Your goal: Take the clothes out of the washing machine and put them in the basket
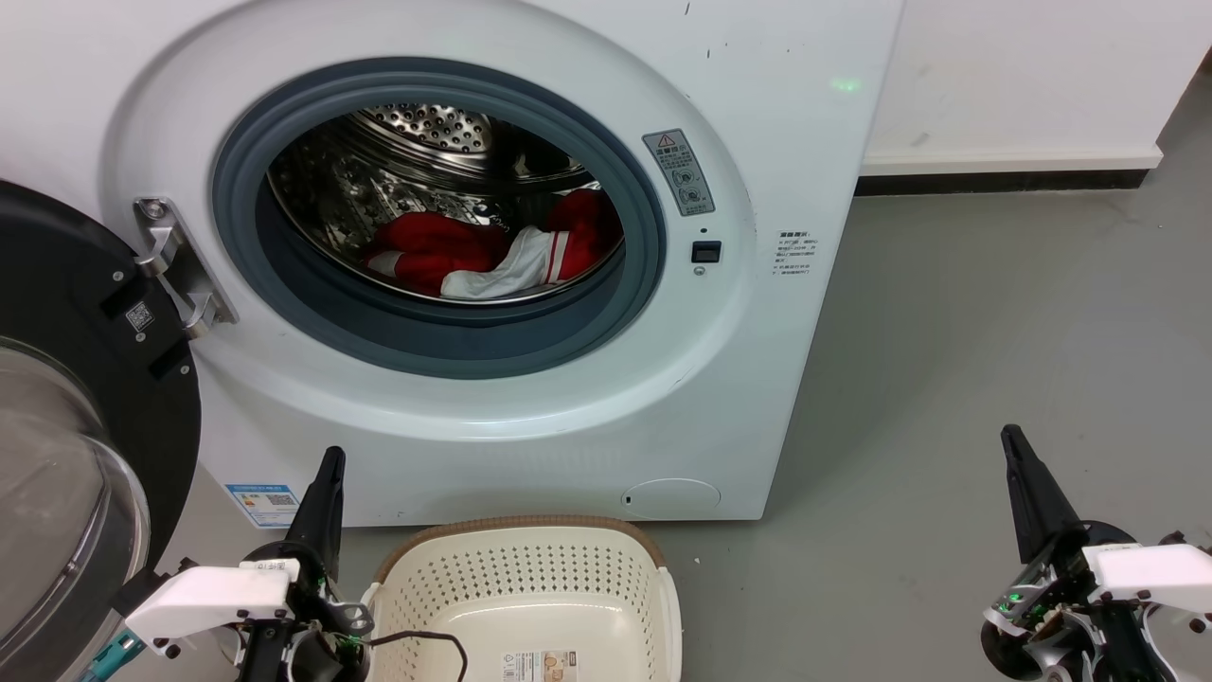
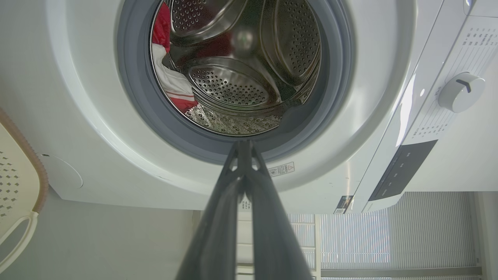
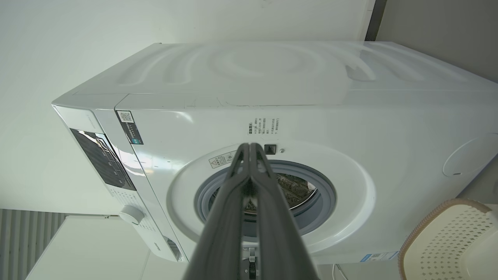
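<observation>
The white washing machine [image 1: 530, 417] stands with its black-framed glass door [image 1: 66, 455] swung open to the left. Red clothes [image 1: 473, 254] with white panels lie in the steel drum, also seen as clothes [image 2: 171, 83] in the left wrist view. The cream basket [image 1: 530, 568] with a brown rim sits on the floor in front of the machine, holding no garments. My left gripper [image 1: 331, 459] is shut and empty, just left of the basket. My right gripper [image 1: 1011, 438] is shut and empty, far right over the floor. Both point at the machine [image 3: 311, 128].
Grey floor [image 1: 994, 332] stretches to the right of the machine, up to a white wall with a dark skirting. A black cable [image 1: 426, 639] droops over the basket's left side. The open door hangs close to my left arm.
</observation>
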